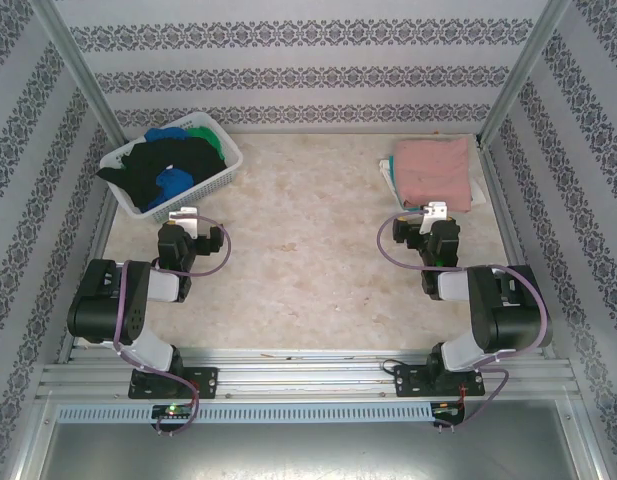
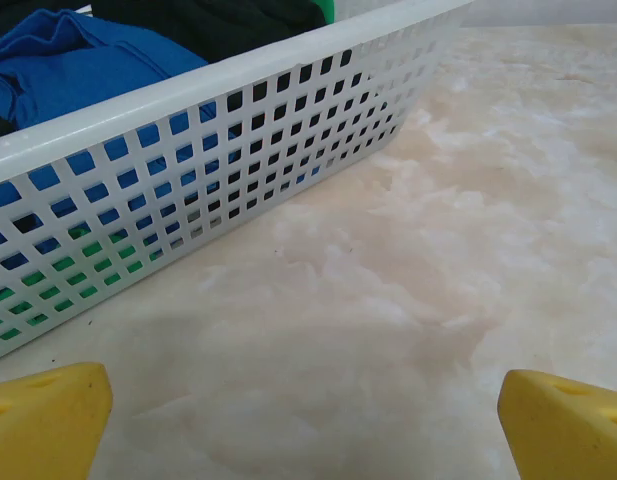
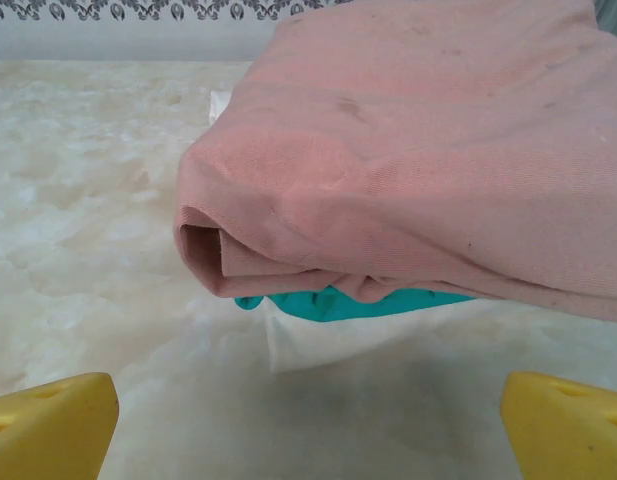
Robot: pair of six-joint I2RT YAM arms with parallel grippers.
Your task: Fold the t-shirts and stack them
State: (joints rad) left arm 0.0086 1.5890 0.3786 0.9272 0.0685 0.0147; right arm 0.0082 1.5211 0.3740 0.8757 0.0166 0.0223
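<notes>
1. Pale marbled stone-look table top (image 1: 318, 235) lies between walls papered in grey floral bands.
2. At the far left of the table stands a white plastic slatted basket (image 1: 214, 181), set at an angle.
3. It holds crumpled t-shirts: a black one (image 1: 148, 170) spilling over the left rim, a royal-blue one (image 1: 173, 183) and a green one (image 1: 216, 142) toward the back.
4. The left wrist view sees the basket's grid wall (image 2: 238, 110) close up, with blue cloth (image 2: 78, 60) heaped above it and green showing through the lower holes.
5. The left gripper (image 1: 190, 214) sits just beside the basket's near wall. Its yellow pads (image 2: 48, 405) are spread wide over bare table and grasp nothing.
6. At the far right lies a folded salmon-pink t-shirt (image 1: 433, 172), neatly squared.
7. From the right wrist, the pink fold (image 3: 418, 150) rests on a teal cloth (image 3: 328, 302), which lies on a white cloth (image 3: 338, 335).
8. The right gripper (image 1: 435, 211) is near the front edge of that stack. Its yellow fingertips (image 3: 568, 420) are released and apart, touching no cloth.
</notes>
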